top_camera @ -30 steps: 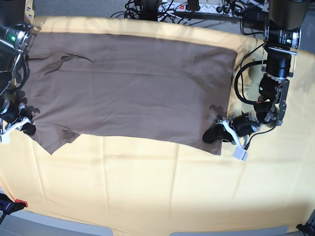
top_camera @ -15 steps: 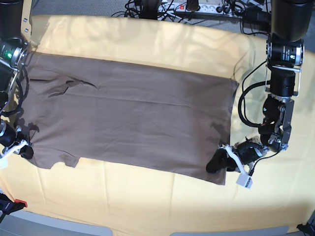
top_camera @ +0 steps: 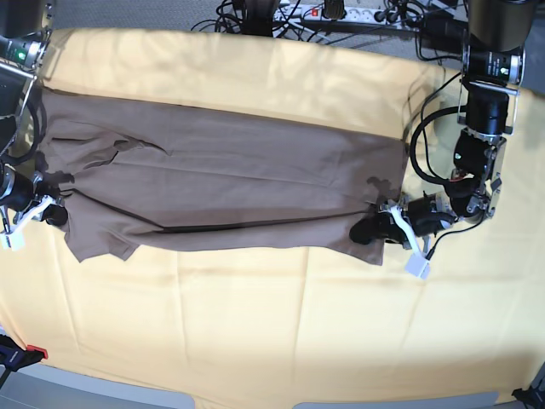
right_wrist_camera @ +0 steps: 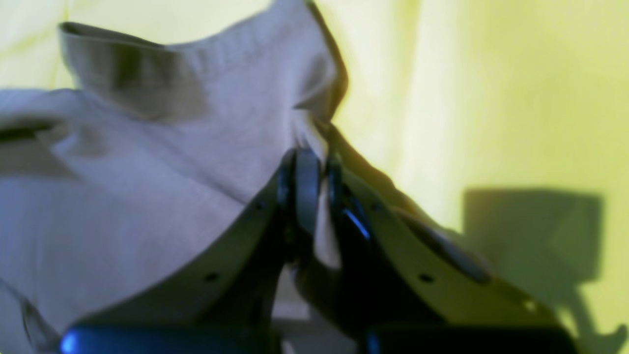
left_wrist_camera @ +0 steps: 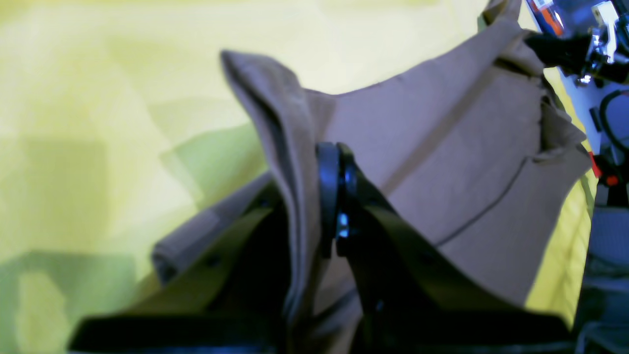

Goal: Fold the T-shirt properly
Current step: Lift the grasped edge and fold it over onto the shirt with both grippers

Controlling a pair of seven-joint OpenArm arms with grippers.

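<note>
**Operator:** Where's the T-shirt against my grippers?

**Spotter:** Your T-shirt (top_camera: pixel 230 183) lies spread across the yellow cloth (top_camera: pixel 281 324), long side running from one arm to the other. In the base view your left gripper (top_camera: pixel 372 230) sits at the shirt's lower corner on that view's right, and your right gripper (top_camera: pixel 48 215) is at the opposite end, by the lower edge on that view's left. The shirt stretches between the two.

**Operator:** Are they holding?

**Spotter:** Yes, both. Your left wrist camera shows the jaws pinched together on a raised fold of the T-shirt (left_wrist_camera: pixel 442 162), with fabric standing up above the left gripper (left_wrist_camera: pixel 334 196). Your right wrist camera shows the same: the right gripper (right_wrist_camera: pixel 314 191) is clamped on a bunched edge of the T-shirt (right_wrist_camera: pixel 147 162), a hemmed border curling up behind it.

**Operator:** How does the shirt look?

**Spotter:** Plain taupe-brown, no print. A dark crease line runs lengthwise near the lower edge, where the fabric seems doubled over. There are wrinkles and a small flap toward the end near your right gripper, and that end's lower corner looks ragged and uneven.
</note>
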